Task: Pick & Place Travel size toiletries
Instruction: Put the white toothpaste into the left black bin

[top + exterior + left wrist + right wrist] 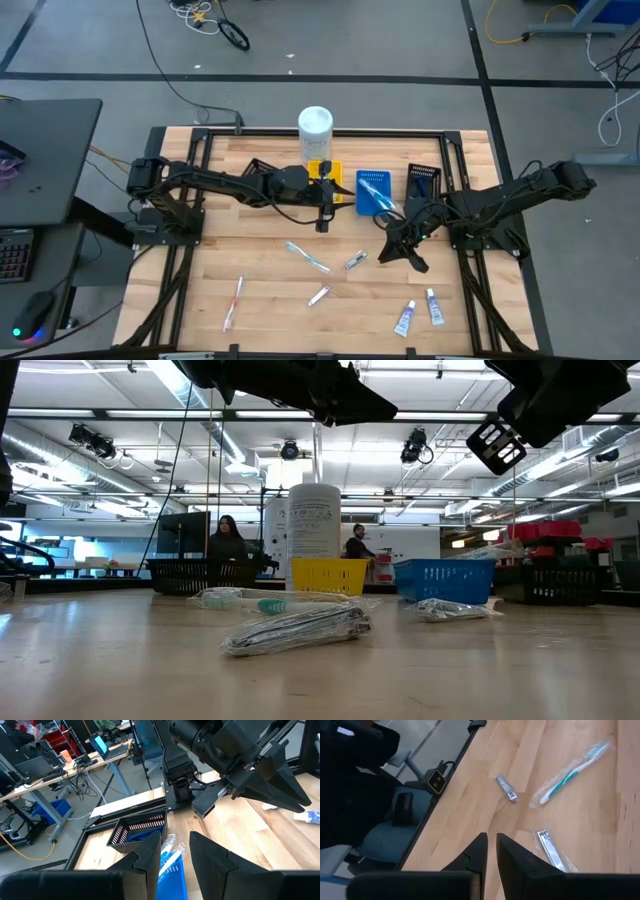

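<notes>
Several toiletries lie flat on the wooden table: a wrapped light-blue toothbrush [307, 256] [570, 772], two wrapped nail clippers, a pink toothbrush [234, 303] and two white tubes [405, 318] [435, 307]. Another wrapped toothbrush [378, 193] [169, 855] lies in the blue tray [362, 205]. My left gripper [324, 212] [175, 847] hangs open and empty between the yellow tray and the blue one. My right gripper [400, 248] [491, 842] is shut on nothing, above the table to the right of the nearer nail clipper.
A tall white container [315, 125] stands at the far edge behind the yellow tray [335, 172]. A black tray [423, 180] sits right of the blue one. Black frame rails run along the table's edges. Bare wood shows at the near left.
</notes>
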Controlling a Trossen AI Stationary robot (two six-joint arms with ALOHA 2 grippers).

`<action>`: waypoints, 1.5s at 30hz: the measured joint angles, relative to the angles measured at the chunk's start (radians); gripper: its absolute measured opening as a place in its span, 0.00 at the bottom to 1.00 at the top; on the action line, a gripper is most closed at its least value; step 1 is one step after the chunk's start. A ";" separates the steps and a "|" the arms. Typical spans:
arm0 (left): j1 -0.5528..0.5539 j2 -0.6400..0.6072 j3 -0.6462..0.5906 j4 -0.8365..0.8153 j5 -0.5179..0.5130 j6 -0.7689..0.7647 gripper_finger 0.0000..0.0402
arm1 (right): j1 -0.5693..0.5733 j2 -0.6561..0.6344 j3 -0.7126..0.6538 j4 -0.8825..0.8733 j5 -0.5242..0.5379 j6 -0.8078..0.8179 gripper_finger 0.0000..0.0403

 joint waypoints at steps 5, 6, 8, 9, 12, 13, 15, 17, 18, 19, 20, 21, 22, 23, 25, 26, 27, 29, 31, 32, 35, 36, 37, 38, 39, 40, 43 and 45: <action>0.000 0.000 0.000 0.000 0.000 0.000 0.28 | 0.000 0.000 0.000 0.001 0.000 -0.001 0.12; 0.000 0.000 0.000 0.000 0.000 0.000 0.28 | 0.000 0.000 0.000 0.004 0.000 0.001 0.12; 0.000 0.000 0.000 0.000 0.000 0.000 0.28 | 0.002 0.000 0.000 0.023 0.000 0.020 0.12; 0.000 0.000 0.000 0.000 0.000 0.000 0.28 | 0.002 0.000 0.000 0.028 -0.001 0.023 0.12; 0.000 0.000 0.000 0.000 0.000 -0.001 0.28 | 0.002 0.000 0.000 0.029 -0.001 0.023 0.12; 0.000 0.000 0.000 0.000 0.000 -0.001 0.28 | 0.002 0.000 0.000 0.029 -0.001 0.023 0.12; 0.000 0.000 0.000 0.000 0.000 -0.001 0.28 | 0.002 0.000 0.000 0.033 -0.001 0.030 0.12; 0.000 0.000 0.000 0.000 0.000 0.000 0.28 | 0.002 0.000 0.000 0.054 -0.001 0.063 0.12; 0.000 0.000 0.000 0.000 0.000 -0.001 0.28 | 0.002 0.000 0.000 0.068 -0.001 0.077 0.12; 0.000 0.000 0.000 0.000 0.000 -0.001 0.28 | 0.002 0.000 0.000 0.084 -0.001 0.094 0.12; 0.000 0.000 0.000 0.000 0.000 -0.001 0.28 | 0.002 0.000 0.000 0.097 -0.001 0.113 0.12; 0.000 0.000 0.000 0.000 0.000 -0.001 0.28 | 0.002 0.000 0.000 0.101 -0.001 0.126 0.12; 0.000 0.000 0.000 0.000 0.000 -0.001 0.28 | 0.002 0.000 0.000 0.101 -0.001 0.131 0.12; 0.000 0.000 0.000 0.000 0.000 -0.001 0.28 | 0.002 0.000 0.000 0.102 -0.001 0.134 0.12; 0.000 0.000 0.000 0.000 0.000 -0.001 0.28 | 0.002 0.000 0.000 0.103 -0.001 0.126 0.12; 0.000 0.000 0.000 -0.001 0.000 -0.001 0.28 | 0.002 0.000 0.000 0.103 -0.001 0.122 0.12; 0.000 0.000 0.000 0.000 0.000 -0.001 0.28 | 0.002 0.000 0.000 0.108 -0.001 0.121 0.12; 0.000 0.000 0.000 0.000 0.000 -0.001 0.28 | 0.002 0.000 0.000 0.119 -0.001 0.119 0.12; 0.000 0.000 0.000 0.000 0.000 -0.001 0.28 | 0.004 0.000 0.000 0.111 -0.001 0.114 0.12; 0.000 0.000 0.000 0.000 0.000 -0.001 0.28 | 0.010 0.000 0.000 0.096 -0.008 0.093 0.12; 0.000 0.000 0.000 -0.001 0.000 -0.001 0.28 | 0.054 0.000 0.000 0.034 -0.077 -0.014 0.12; 0.000 0.000 0.000 0.000 0.000 -0.001 0.28 | 0.081 0.001 0.000 0.017 -0.079 -0.043 0.12; 0.000 0.000 0.000 0.000 0.000 -0.001 0.28 | 0.110 0.002 0.000 -0.002 -0.067 -0.076 0.12; 0.000 0.000 0.000 0.000 0.000 -0.001 0.28 | 0.141 0.003 0.000 -0.024 -0.034 -0.112 0.12; 0.000 0.000 0.000 0.000 0.000 -0.001 0.28 | 0.172 0.003 0.000 -0.041 0.013 -0.142 0.12; 0.000 0.000 0.000 0.000 0.000 -0.001 0.28 | 0.201 0.005 0.000 -0.052 0.076 -0.166 0.11; 0.000 0.000 0.000 -0.001 0.000 -0.001 0.28 | 0.260 0.008 0.000 -0.088 0.267 -0.210 0.11; 0.000 0.000 0.000 0.000 0.000 -0.001 0.28 | 0.279 0.008 0.000 -0.095 0.330 -0.220 0.11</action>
